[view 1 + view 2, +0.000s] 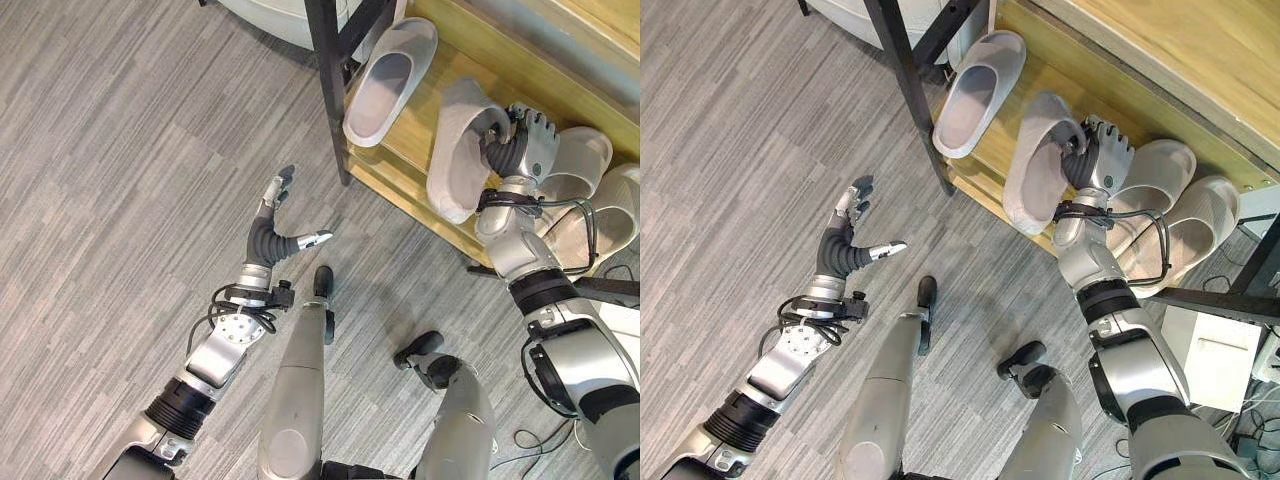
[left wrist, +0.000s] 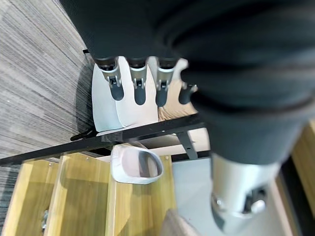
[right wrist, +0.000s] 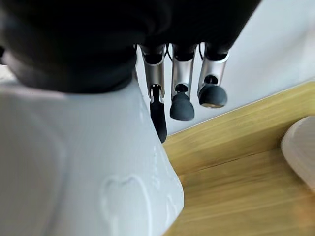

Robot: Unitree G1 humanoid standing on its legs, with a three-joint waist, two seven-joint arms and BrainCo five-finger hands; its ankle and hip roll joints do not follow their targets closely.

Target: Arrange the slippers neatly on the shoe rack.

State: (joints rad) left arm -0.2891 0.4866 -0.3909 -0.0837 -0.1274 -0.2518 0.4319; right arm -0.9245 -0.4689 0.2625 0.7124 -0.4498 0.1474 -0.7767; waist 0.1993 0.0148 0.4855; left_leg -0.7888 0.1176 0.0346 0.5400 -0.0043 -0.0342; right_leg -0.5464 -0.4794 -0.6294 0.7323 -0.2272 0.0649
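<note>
A pale grey slipper (image 1: pixel 390 80) lies on the wooden shelf of the shoe rack (image 1: pixel 410 135), toe toward the back. Beside it a second slipper (image 1: pixel 455 150) overhangs the shelf's front edge, with my right hand (image 1: pixel 525 140) shut on its upper: the thumb reaches into the opening and the fingers (image 3: pixel 182 103) lie over the top of the slipper (image 3: pixel 74 172). Two more slippers (image 1: pixel 580 160) (image 1: pixel 610 215) rest to the right of that hand. My left hand (image 1: pixel 272 238) hovers open above the floor, left of the rack, holding nothing.
The rack's black metal post (image 1: pixel 328 80) stands at its left front corner, close to the first slipper. A white rounded object (image 1: pixel 265 15) sits beside the rack's left end. Grey wood-look floor (image 1: pixel 120 200) spreads out to the left. A white box (image 1: pixel 1215 355) stands at lower right.
</note>
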